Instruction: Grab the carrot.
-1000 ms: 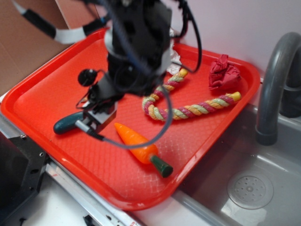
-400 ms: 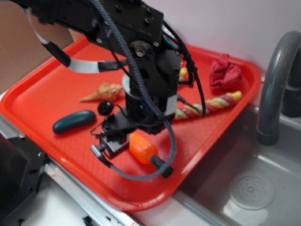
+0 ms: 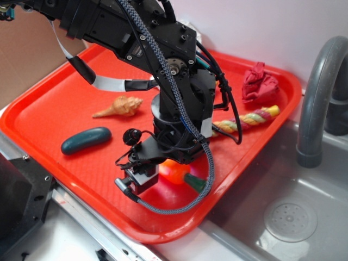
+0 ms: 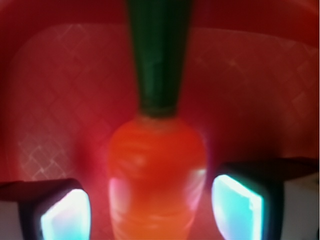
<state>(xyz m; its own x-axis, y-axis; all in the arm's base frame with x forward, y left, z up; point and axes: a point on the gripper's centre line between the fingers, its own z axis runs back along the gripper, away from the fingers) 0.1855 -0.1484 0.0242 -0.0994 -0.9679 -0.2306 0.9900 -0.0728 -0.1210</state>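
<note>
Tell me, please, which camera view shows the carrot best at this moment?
The wrist view: the carrot fills the middle of the frame, green stem pointing up, lying between the two fingertips of the gripper, though blurred. In the exterior view the arm hides most of the carrot; only an orange patch and the stem show.

Black boxy arm (image 3: 163, 60), braided grey-black cable (image 3: 179, 109), white ribbon strip (image 3: 106, 81).

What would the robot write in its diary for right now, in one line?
phase: closing in | gripper: open, fingers either side of carrot | carrot: lying on red tray, not lifted
</note>
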